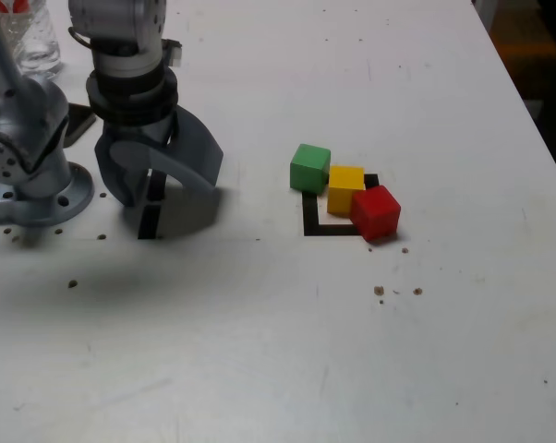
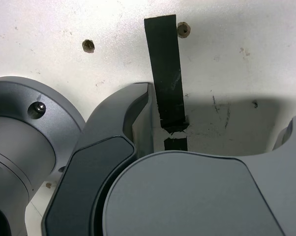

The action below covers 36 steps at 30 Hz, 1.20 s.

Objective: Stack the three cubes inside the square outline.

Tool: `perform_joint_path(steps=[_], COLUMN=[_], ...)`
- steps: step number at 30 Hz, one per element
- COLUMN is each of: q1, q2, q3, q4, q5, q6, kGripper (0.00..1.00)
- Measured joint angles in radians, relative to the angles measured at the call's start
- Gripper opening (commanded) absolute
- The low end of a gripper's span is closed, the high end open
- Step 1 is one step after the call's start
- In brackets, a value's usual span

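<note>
The three cubes lie in a slanting row on the white table, side by side and touching, none on top of another. The green cube covers the far-left corner of the square outline. The yellow cube sits over the outline's middle, and the red cube lies on its near-right corner. Well to the exterior view's left of them, my gripper points down at the table, open and empty, its jaws spread wide. None of the cubes shows in the wrist view.
A short black tape strip runs under the gripper. The arm's base is bolted at the exterior view's left, with a clear container behind it. Small holes and crumbs dot the table. The table edge runs down the right.
</note>
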<state>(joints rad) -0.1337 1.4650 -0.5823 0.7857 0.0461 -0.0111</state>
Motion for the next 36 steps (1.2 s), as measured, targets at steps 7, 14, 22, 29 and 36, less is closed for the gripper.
perform_joint_path(steps=[7, 14, 22, 29, 36], q1=[0.0, 0.0, -0.008, -0.073, -0.105], q2=[0.0, 0.0, -0.005, 0.002, 0.057], q3=[0.0, -0.007, -0.122, -0.307, -0.463], q4=[-0.022, -0.01, 0.138, 0.265, 0.326], q5=[0.004, 0.01, -0.021, -0.06, -0.114], q6=[-0.016, -0.016, -0.011, -0.026, -0.032], kGripper=[0.99, 0.96, 0.95, 0.95, 0.95])
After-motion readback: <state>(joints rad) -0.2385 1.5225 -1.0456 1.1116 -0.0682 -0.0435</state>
